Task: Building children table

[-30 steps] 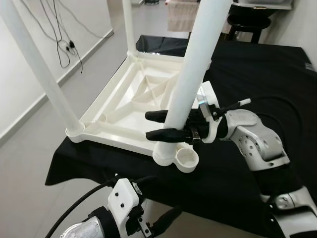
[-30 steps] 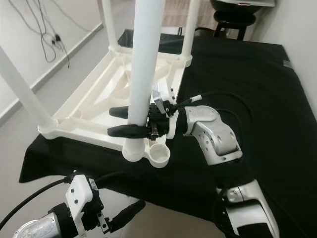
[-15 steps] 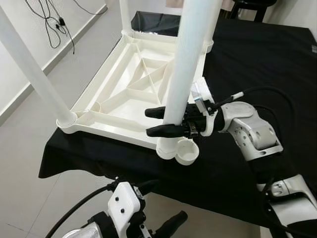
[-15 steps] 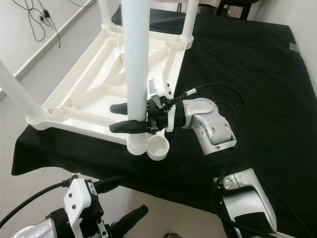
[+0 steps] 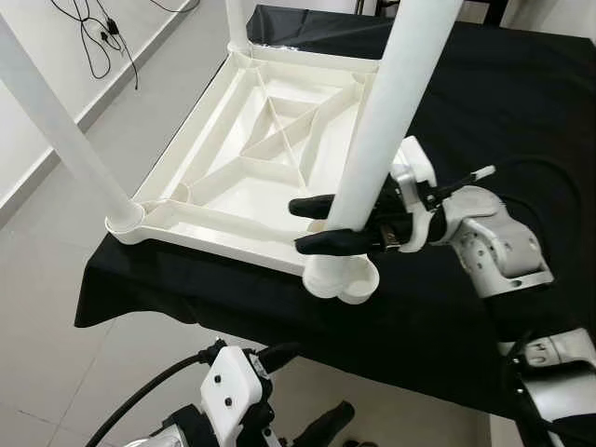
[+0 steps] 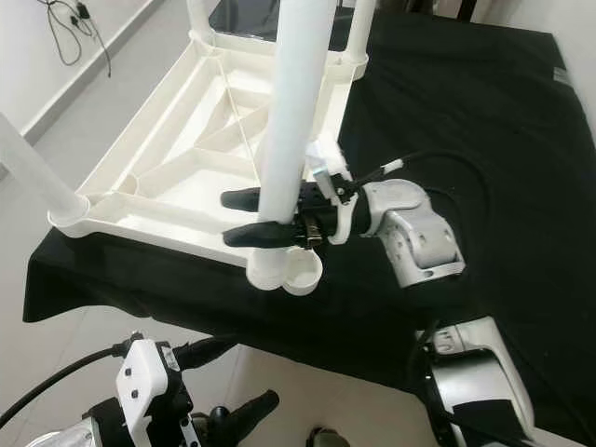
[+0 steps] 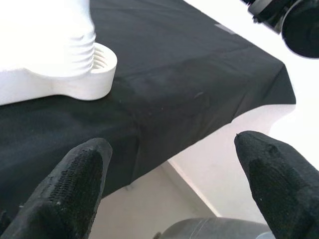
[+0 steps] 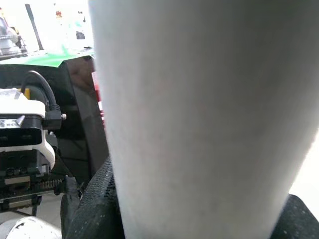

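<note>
A black cloth (image 5: 484,84) covered the work surface. Pale floor tiles (image 5: 56,307) ran to a white wall (image 5: 23,74), where black cables (image 5: 102,33) hung, in bright light

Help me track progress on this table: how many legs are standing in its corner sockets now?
3. One at the near left corner, one at the far left, and one at the far right. The one at the near right is not in its socket yet, gripped by the right gripper.

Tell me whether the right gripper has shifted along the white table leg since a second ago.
No. The right gripper stays clamped on the table leg just above the corner socket; the camera moved.
</note>
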You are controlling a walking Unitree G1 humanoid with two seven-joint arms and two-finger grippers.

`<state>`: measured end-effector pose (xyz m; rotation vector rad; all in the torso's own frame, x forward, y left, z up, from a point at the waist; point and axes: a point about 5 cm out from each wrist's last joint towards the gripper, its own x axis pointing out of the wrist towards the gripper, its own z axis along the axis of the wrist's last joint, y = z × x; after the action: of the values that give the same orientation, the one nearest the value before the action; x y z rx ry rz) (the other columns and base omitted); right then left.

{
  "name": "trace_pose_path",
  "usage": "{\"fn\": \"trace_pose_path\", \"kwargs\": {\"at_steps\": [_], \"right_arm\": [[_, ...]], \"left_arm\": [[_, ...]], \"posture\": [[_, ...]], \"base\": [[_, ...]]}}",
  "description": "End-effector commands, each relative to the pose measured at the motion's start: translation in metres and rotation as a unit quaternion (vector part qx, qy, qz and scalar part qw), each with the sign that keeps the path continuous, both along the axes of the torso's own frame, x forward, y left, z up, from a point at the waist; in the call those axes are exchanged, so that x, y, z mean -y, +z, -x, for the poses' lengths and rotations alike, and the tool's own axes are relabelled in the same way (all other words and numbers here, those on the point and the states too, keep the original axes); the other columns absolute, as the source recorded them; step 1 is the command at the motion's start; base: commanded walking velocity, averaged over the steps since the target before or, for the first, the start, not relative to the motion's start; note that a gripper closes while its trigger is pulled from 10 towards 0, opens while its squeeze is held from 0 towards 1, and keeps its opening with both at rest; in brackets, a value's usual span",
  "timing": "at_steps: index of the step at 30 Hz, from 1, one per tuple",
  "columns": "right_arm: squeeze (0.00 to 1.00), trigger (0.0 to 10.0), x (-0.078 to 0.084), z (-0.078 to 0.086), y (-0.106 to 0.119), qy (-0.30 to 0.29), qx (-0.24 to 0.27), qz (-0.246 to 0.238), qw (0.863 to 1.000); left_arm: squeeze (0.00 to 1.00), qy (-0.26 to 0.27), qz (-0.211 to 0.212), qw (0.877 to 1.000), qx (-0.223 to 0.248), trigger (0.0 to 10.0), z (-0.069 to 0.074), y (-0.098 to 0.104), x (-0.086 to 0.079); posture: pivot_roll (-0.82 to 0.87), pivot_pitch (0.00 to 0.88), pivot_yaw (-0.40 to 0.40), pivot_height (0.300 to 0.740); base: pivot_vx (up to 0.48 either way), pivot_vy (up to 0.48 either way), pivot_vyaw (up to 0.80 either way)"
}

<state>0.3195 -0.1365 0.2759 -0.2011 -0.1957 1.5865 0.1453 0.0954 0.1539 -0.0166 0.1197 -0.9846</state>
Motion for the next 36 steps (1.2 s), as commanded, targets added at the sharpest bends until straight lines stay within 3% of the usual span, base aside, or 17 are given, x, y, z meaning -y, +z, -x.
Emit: {"fn": "trace_pose_path", "kwargs": {"at_steps": [1, 12, 18, 29, 36], "right_arm": [[0.0, 10.0, 0.003, -0.001, -0.014, -0.006, -0.025, 0.015, 1.0], [0.0, 10.0, 0.008, -0.002, -0.016, -0.01, -0.013, 0.031, 0.999], [0.0, 10.0, 0.012, 0.001, -0.022, 0.005, -0.001, 0.068, 0.998], [0.0, 10.0, 0.018, -0.002, -0.022, -0.002, -0.003, 0.074, 0.997], [0.0, 10.0, 0.023, 0.005, -0.024, 0.031, -0.021, 0.091, 0.995]], "left_arm": [[0.0, -0.007, 0.001, 1.0, -0.009, 10.0, 0.005, 0.0, 0.0], [0.0, -0.009, -0.001, 1.0, -0.014, 10.0, 0.006, 0.0, -0.002], [0.0, -0.008, -0.002, 1.0, -0.013, 10.0, 0.006, 0.001, -0.003], [0.0, -0.01, -0.002, 1.0, -0.014, 10.0, 0.007, 0.002, -0.002], [0.0, -0.01, -0.002, 1.0, -0.016, 10.0, 0.007, 0.003, -0.002]], "posture": [[0.05, 0.307, -0.006, 0.74], [0.06, 0.294, 0.0, 0.74], [0.06, 0.295, -0.003, 0.74], [0.07, 0.303, 0.0, 0.74], [0.07, 0.309, 0.002, 0.74]], "base": [[0.0, 0.0, 0.0], [0.0, 0.0, 0.0], [0.0, 0.0, 0.0], [0.0, 0.0, 0.0], [0.0, 0.0, 0.0]]}}
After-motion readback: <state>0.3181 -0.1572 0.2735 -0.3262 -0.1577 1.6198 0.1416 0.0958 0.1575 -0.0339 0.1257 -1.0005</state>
